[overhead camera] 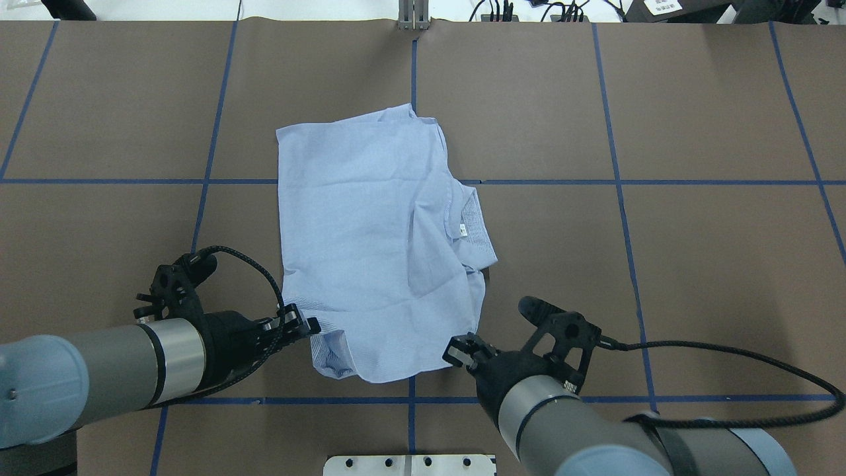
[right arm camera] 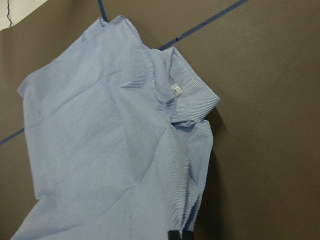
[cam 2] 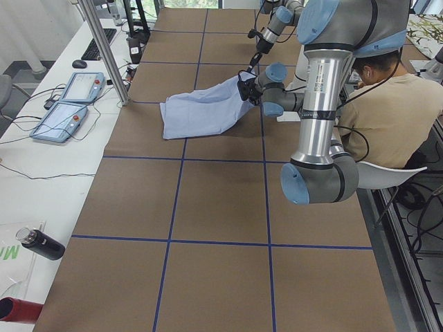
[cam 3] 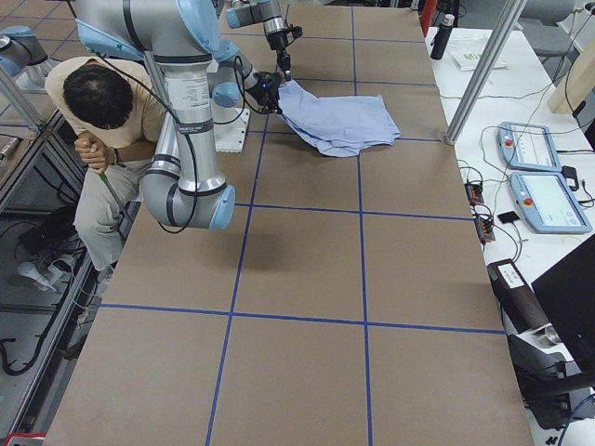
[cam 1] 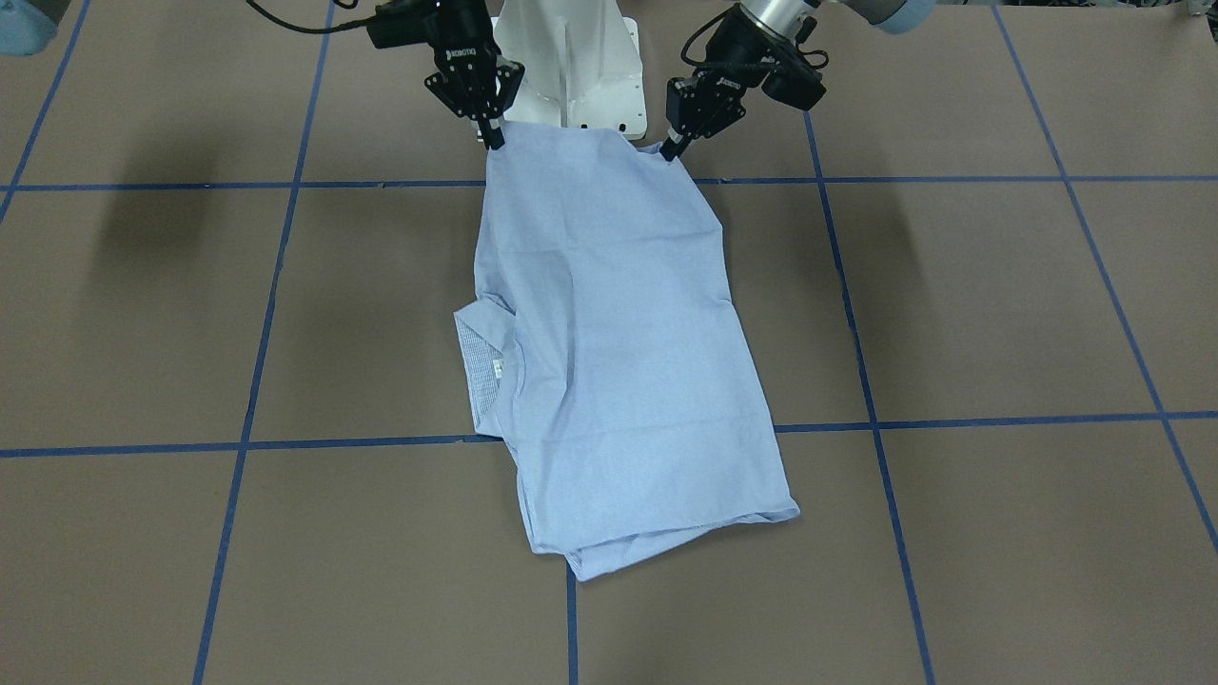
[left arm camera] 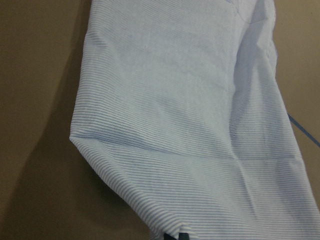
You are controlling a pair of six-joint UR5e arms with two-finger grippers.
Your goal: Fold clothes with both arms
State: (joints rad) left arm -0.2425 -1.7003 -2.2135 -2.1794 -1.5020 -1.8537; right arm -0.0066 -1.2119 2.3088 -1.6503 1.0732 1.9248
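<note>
The clothes are one light blue striped shirt (cam 1: 609,352), folded and lying mid-table (overhead camera: 363,225), with its collar and white neck label (overhead camera: 462,229) on the robot's right side. The edge nearest the robot is raised off the table. My left gripper (overhead camera: 310,326) is shut on that edge's left corner, which the front view shows pinched at the left gripper (cam 1: 676,147). My right gripper (overhead camera: 456,350) is shut on the other corner, seen again at the right gripper (cam 1: 495,138). Both wrist views show striped cloth (left arm camera: 190,115) hanging from the fingertips, and the right one shows the label (right arm camera: 176,89).
The white pedestal base (cam 1: 571,67) stands just behind the lifted edge. Blue tape lines (overhead camera: 615,182) grid the brown table. A seated person (cam 2: 387,104) is behind the robot. Two teach pendants (cam 2: 69,104) and a dark bottle (cam 2: 38,242) lie on the white side bench.
</note>
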